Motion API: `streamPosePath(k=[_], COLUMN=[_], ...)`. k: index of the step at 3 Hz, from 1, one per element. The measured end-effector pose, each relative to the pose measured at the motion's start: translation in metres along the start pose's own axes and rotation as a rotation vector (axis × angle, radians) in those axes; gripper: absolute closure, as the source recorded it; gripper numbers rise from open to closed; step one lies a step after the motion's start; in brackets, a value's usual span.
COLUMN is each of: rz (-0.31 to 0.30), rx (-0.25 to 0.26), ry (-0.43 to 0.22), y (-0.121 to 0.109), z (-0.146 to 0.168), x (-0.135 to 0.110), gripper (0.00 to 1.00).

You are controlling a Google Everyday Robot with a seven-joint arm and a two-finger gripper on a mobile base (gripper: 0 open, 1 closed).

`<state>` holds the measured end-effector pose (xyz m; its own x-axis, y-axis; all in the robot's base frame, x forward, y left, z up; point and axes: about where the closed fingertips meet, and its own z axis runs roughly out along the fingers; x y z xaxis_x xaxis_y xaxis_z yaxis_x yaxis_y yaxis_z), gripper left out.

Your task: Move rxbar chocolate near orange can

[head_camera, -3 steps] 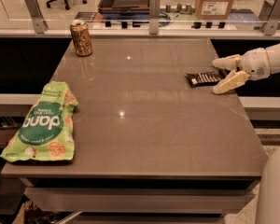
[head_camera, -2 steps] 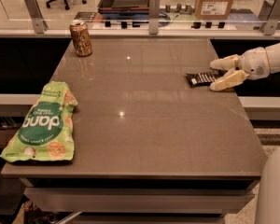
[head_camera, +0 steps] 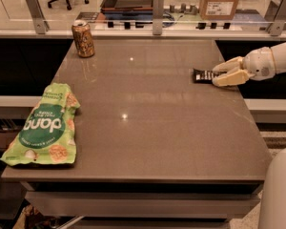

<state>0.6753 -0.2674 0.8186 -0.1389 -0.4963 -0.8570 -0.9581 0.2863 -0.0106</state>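
The rxbar chocolate (head_camera: pixel 202 75), a small black wrapper with white lettering, lies flat near the table's right edge. My gripper (head_camera: pixel 216 76) reaches in from the right, and its pale fingers (head_camera: pixel 227 79) are closed on the bar's right end at table height. The orange can (head_camera: pixel 83 38) stands upright at the table's far left corner, well away from the bar and the gripper.
A large green snack bag (head_camera: pixel 45 125) lies at the front left of the brown table (head_camera: pixel 148 128). A rail with metal posts (head_camera: pixel 158 6) runs along the far edge, with a cardboard box (head_camera: pixel 220 1) behind it. The robot's white body (head_camera: pixel 279 194) is at the lower right.
The gripper's fingers, spread apart around the bar's right end a second ago, have closed in on it. The bar has shifted slightly toward the back and turned; the can and bag have not moved.
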Motion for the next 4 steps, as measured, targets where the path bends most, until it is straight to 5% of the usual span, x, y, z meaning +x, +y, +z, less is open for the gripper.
streamPosePath(k=[4], rz=[0.0], rx=[0.0], ry=[0.0], y=[-0.0001], z=[-0.0001], x=[-0.0005], gripper=[1.0])
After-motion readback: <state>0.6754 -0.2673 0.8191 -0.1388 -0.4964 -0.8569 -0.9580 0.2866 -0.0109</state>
